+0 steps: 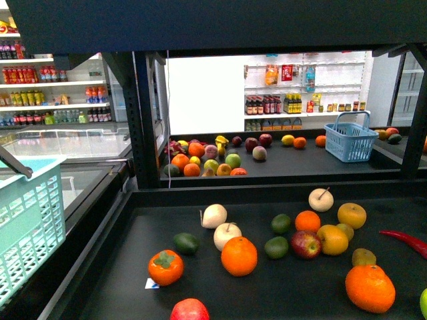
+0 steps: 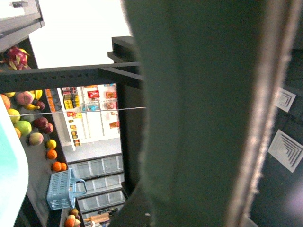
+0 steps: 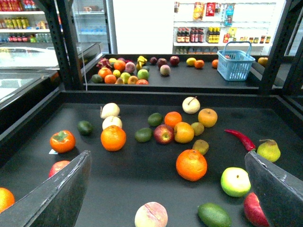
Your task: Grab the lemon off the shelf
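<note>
The shelf (image 1: 200, 293) is a black rimmed deck strewn with fruit. The only bright yellow oval fruit I see, the lemon (image 1: 287, 140), lies on the far deck beside a small orange; it also shows in the right wrist view (image 3: 191, 61). My right gripper (image 3: 166, 158) is open and empty, hovering over the near deck, its fingers (image 3: 57, 198) spread on either side of a big orange (image 3: 191, 164). My left gripper is shut on the teal basket (image 1: 27, 220) at the left edge. The left wrist view is mostly a dark blurred surface with a basket corner (image 2: 7, 165).
The near deck holds oranges (image 1: 239, 256), rounder yellow-orange citrus (image 1: 333, 239), a persimmon (image 1: 165, 267), limes, an apple, white pears and a red chilli (image 1: 407, 241). Black uprights (image 1: 143, 120) stand between the decks. A blue basket (image 1: 350, 139) sits on the far deck.
</note>
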Controlling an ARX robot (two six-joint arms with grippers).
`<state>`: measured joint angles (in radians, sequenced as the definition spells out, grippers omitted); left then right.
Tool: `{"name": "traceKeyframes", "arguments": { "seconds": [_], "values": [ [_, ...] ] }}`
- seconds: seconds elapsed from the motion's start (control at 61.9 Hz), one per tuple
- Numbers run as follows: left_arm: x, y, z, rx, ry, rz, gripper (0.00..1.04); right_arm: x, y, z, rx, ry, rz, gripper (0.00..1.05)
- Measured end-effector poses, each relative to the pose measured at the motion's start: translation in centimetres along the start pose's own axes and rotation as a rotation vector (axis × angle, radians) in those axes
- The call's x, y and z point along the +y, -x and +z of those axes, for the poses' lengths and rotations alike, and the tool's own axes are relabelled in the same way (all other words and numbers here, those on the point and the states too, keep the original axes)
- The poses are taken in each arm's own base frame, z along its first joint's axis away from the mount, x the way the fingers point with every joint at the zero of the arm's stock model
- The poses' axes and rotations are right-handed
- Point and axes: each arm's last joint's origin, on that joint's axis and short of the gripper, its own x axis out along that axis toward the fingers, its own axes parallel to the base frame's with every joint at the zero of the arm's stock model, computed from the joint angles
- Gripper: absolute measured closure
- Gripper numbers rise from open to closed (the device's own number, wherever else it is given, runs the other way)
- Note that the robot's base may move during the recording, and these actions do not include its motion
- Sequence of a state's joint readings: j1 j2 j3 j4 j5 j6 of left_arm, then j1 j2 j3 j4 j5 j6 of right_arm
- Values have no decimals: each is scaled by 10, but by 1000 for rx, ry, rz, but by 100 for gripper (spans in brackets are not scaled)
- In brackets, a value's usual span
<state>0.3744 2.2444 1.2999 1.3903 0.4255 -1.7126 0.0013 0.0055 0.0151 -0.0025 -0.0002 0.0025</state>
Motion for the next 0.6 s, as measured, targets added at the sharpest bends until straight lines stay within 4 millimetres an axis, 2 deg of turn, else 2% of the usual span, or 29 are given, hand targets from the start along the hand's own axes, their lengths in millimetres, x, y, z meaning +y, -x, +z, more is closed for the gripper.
{"name": "traceKeyframes", "arguments": {
  "seconds": [0.178, 0.226, 0.291, 0.404, 0.436, 0.598],
  "values": [
    [-5, -1, 0, -3, -7, -19, 59, 0, 0, 0, 0, 0, 0, 7],
    [-5, -1, 0, -3, -6, -19, 44, 0, 0, 0, 0, 0, 0, 7],
    [-5, -1, -1, -3, -5, -19, 34, 0, 0, 0, 0, 0, 0, 7],
    [-5, 1, 2, 4, -18, -14, 10, 0, 0, 0, 0, 0, 0, 7],
    [-7, 5, 3, 36, -45, 3, 7, 0, 0, 0, 0, 0, 0, 7],
    [-22, 13, 10, 50, -152, 32, 8, 0, 0, 0, -1, 0, 0, 7]
  ]
}}
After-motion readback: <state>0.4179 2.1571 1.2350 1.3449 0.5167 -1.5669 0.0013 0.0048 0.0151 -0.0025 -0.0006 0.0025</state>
